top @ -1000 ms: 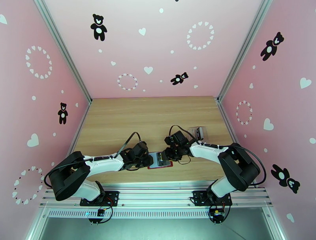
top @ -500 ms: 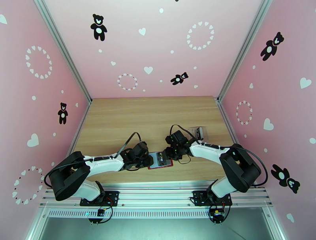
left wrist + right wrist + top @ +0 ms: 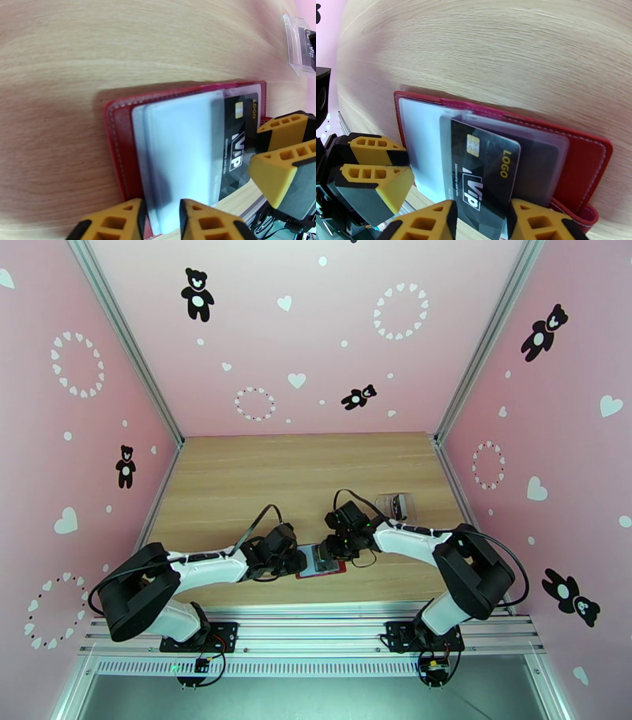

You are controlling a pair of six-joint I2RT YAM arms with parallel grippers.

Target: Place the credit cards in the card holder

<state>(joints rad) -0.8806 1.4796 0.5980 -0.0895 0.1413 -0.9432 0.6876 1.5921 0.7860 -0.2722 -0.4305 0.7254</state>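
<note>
The dark-red card holder [image 3: 336,569] lies open near the table's front edge, its red cover [image 3: 116,150] [image 3: 584,158] flat on the wood. My left gripper [image 3: 297,560] [image 3: 160,221] is shut on its clear pocket leaves [image 3: 177,150]. My right gripper [image 3: 335,549] [image 3: 482,225] is shut on a black credit card [image 3: 482,169] [image 3: 237,142] with a gold chip, "VIP" and "LOGO". The card lies over the holder's right half, its chip end at a clear pocket [image 3: 545,154]; how far it is inside I cannot tell. No silvery or yellow card is in sight.
A clear plastic box [image 3: 393,504] [image 3: 300,43] with a black "VIP" card in it lies behind the right arm. The two grippers' yellow fingers [image 3: 284,134] [image 3: 375,177] stand close together over the holder. Pink walls enclose the table on three sides.
The right wrist has shifted slightly left, carrying the card further over the holder. The left arm has held still.
</note>
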